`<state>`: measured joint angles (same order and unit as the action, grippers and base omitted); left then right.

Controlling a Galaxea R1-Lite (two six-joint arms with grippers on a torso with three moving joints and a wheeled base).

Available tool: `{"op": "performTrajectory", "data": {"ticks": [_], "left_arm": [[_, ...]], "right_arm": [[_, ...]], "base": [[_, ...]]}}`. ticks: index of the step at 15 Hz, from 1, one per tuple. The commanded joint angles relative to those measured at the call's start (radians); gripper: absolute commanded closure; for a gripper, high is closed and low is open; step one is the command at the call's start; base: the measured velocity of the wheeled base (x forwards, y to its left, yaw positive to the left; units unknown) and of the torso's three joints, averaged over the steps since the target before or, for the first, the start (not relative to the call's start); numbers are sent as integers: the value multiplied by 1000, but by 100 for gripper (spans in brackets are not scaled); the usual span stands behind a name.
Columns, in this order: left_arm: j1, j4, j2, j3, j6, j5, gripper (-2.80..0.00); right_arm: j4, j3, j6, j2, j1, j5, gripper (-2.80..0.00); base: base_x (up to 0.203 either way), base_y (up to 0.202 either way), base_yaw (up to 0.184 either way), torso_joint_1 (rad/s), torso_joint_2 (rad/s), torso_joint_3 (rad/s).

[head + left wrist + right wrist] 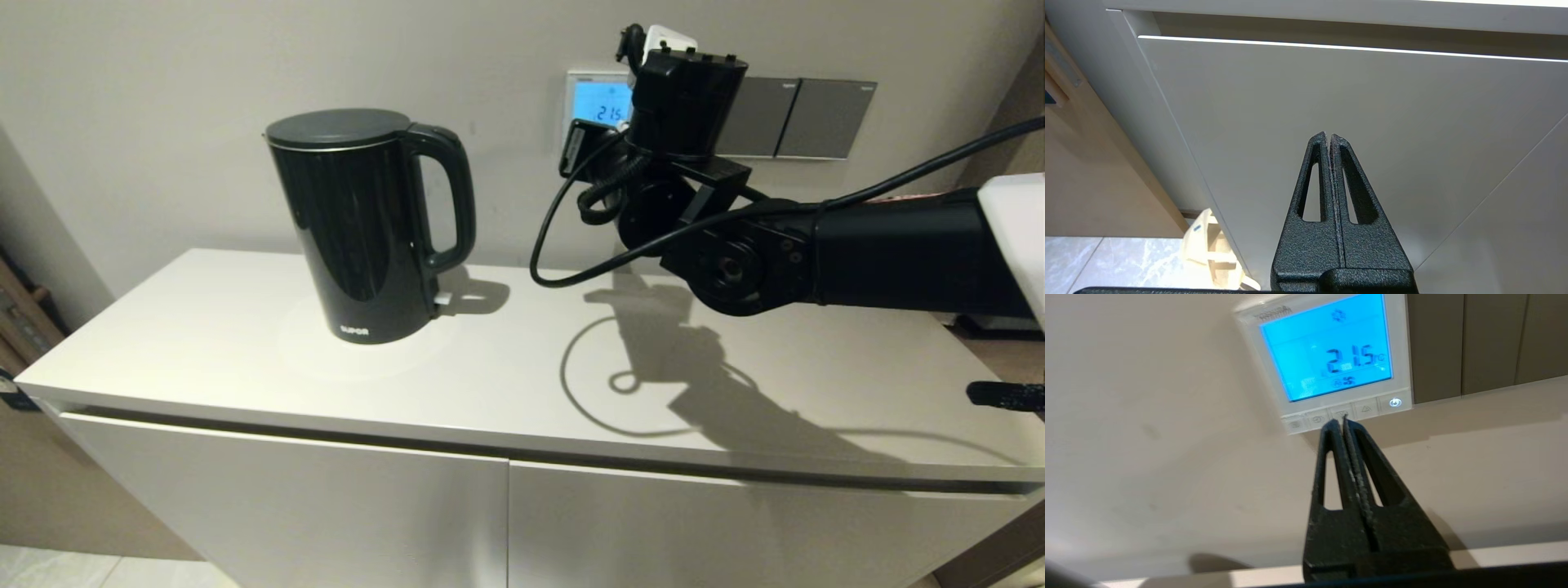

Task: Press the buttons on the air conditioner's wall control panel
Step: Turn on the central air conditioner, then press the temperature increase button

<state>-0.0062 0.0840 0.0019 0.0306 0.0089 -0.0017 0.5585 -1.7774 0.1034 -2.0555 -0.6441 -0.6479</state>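
The white wall control panel [1400,347] has its screen lit blue and reading 21.5. Its row of pale buttons [1365,409] runs along the lower edge, with a glowing power key [1394,402] at one end. My right gripper [1340,421] is shut and empty, its tips at the lower edge of the middle key; I cannot tell if they touch it. In the head view the right wrist [686,106] covers the lower and right part of the panel [589,102]. My left gripper [1329,135] is shut and empty, parked low before the cabinet door [1331,90].
A black electric kettle [359,229] stands on the white cabinet top [490,367], left of the panel. Dark grey switch plates [804,118] sit on the wall right of the panel. The arm's black cable [555,245] hangs in a loop above the top.
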Motion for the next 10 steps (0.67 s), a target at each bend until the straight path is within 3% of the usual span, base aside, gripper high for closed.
{"op": "performTrajectory", "data": {"ticks": [1, 10], "left_arm": [[0, 0, 0, 0, 0, 0, 0], [2, 0, 0, 0, 0, 0, 0]], "right_arm": [[3, 6, -1, 17, -16, -7, 0], [3, -136, -43, -128, -6, 3, 0]], "base": [[0, 0, 0, 0, 0, 0], [0, 0, 0, 0, 0, 0]]}}
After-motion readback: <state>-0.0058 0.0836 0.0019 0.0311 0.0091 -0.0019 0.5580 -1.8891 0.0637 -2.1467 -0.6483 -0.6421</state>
